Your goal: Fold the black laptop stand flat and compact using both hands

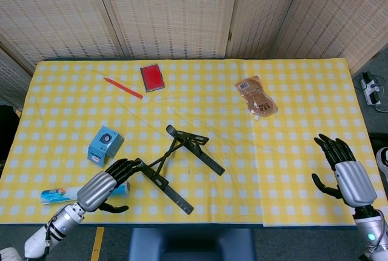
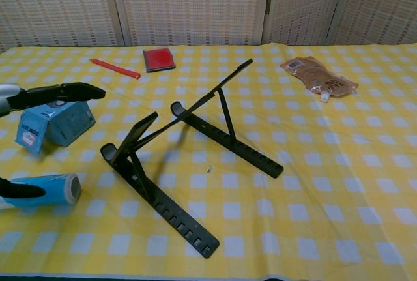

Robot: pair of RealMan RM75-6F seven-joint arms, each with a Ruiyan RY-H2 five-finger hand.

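Stand: I see one black stand (image 1: 190, 140) near the middle of the table (image 1: 303, 152), toward the near edge; it is unfolded, with two base rails flat on the cloth and its upper struts raised, as the chest view (image 2: 189, 150) shows.
Left hand: my left hand (image 1: 104, 187) is empty, fingers extended and spread, fingertips (image 1: 130, 164) just beside the stand's left rail end; I cannot tell whether they touch it. In the chest view (image 2: 49, 95) the fingers reach in from the left edge above the box.
Right hand: my right hand (image 1: 345, 173) is empty, fingers apart, at the near right corner of the table, well apart from the stand.
Open room: bare cloth lies between the stand and the right hand, and to the right of the stand up to the pouch.
Left margin: the box (image 1: 105, 144) and the tube (image 1: 66, 194) crowd the near left side; the tube lies partly under my left hand, close to the near edge.
Near edge: the stand's nearest rail tip (image 1: 189, 210) lies close to the near table edge.
Far side: a pen (image 1: 123, 88) and a red card (image 1: 152, 77) lie beside each other near the far edge; the pouch (image 1: 256, 95) lies far right.
Count: one stand, one box, one tube, one pen, one card, one pouch, two hands.
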